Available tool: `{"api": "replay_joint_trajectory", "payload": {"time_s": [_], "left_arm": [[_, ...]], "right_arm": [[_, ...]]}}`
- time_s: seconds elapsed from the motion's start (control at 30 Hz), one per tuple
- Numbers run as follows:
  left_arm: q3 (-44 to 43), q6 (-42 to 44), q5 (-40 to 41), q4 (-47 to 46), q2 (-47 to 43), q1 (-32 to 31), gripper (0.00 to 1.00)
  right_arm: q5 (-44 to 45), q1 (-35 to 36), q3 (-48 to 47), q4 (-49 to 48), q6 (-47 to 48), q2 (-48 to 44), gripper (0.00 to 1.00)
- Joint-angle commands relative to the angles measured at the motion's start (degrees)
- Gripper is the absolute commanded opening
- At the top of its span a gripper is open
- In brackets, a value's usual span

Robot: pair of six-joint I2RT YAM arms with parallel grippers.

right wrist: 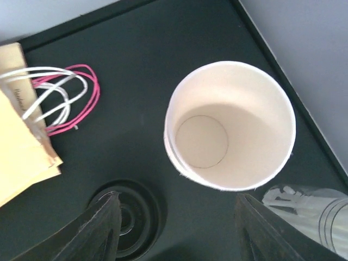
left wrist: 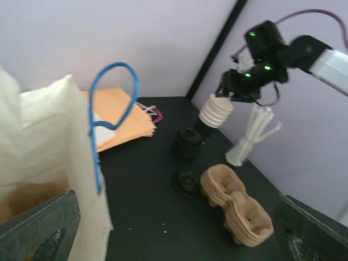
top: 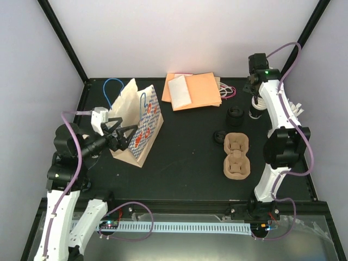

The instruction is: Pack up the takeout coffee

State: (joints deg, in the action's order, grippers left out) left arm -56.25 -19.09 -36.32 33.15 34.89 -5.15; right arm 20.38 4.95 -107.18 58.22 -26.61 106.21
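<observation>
step: cup pickup, nothing packed yet. the takeout cup (right wrist: 231, 125) sits open-mouthed with no lid, topping the cup stack (left wrist: 215, 111) at the far right corner of the tabletop. the right gripper (right wrist: 175, 206) hangs tilted over it, arm stretched to that corner, jaws apart, nothing seen between them. next, I'd guess: drop onto the rim, pinch, peel one cup off, then cap it from the lids (right wrist: 125, 217) beside. the left gripper (top: 124, 137) is released, spread wide at the mouth of the bag (top: 138, 128), left side of the tabletop
</observation>
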Motion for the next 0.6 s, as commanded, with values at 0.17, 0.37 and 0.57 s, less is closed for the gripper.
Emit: {"api": "replay_joint_trajectory", "payload": {"time_s": [0.17,0.37,0.57], "left_arm": [[-0.65,3.27,-5.61,-2.79,3.07,-5.75,0.99],[-1.93,5.19,-5.56,-2.88,4.28,-7.01,0.99],[-3.39,6.88,-4.70,-1.43,4.86,-7.46,0.99]], "right_arm": [[-0.07,-3.38,-6.11,3.36,7.46,6.48,0.56],[-0.70,-4.42,-8.46,3.82,9.37,8.59,0.49],[-0.43,-4.55,-11.49,4.76,10.00,11.51,0.42]]}}
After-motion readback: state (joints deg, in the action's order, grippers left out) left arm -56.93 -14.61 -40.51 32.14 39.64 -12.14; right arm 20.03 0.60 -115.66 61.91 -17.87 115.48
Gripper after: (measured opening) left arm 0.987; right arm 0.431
